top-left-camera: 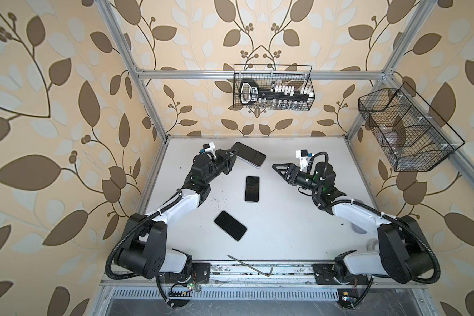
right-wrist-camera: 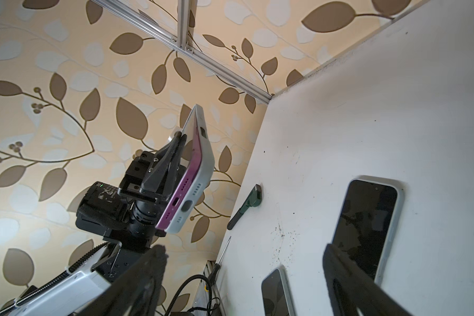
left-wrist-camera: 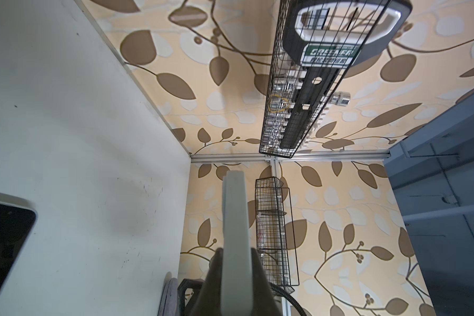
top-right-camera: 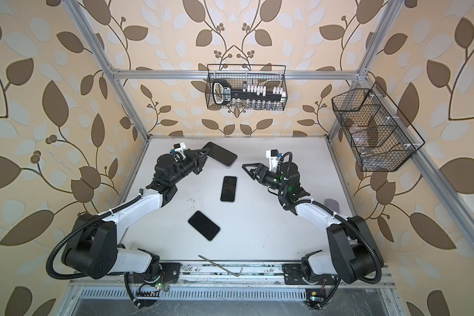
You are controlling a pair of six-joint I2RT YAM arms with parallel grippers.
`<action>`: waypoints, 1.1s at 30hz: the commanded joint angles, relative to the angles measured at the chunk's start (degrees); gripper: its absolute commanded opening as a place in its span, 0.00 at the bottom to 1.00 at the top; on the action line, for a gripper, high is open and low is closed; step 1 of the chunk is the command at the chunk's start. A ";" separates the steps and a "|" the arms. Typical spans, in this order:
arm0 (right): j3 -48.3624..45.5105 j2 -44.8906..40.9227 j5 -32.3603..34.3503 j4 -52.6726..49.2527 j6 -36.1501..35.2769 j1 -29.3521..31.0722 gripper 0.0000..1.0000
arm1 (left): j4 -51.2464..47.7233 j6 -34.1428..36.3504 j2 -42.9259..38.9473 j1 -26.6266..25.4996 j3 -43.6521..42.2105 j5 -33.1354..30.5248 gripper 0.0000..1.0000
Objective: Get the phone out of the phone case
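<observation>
Both top views overlook the whole table [top-left-camera: 285, 219] [top-right-camera: 257, 219]; wrist views sit low, close.

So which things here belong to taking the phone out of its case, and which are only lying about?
Job: purple phone, its pale case, left hand holding them, open right hand.
Lying about: middle phone, near phone, hex key, tool basket.

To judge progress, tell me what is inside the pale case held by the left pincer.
A purple phone, its port end lifted partly out of the pale case. Its back is hidden by the case.
</observation>
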 commanded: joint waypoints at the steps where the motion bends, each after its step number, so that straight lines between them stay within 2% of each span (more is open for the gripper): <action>1: 1.24 1.43 -0.15 6.96 4.24 0.29 0.89 | 8.97 -1.44 0.31 -1.12 2.62 -0.03 0.00; 33: 0.91 4.35 -1.06 10.26 7.74 -0.35 0.88 | 12.72 -3.35 2.13 -3.45 4.93 0.68 0.00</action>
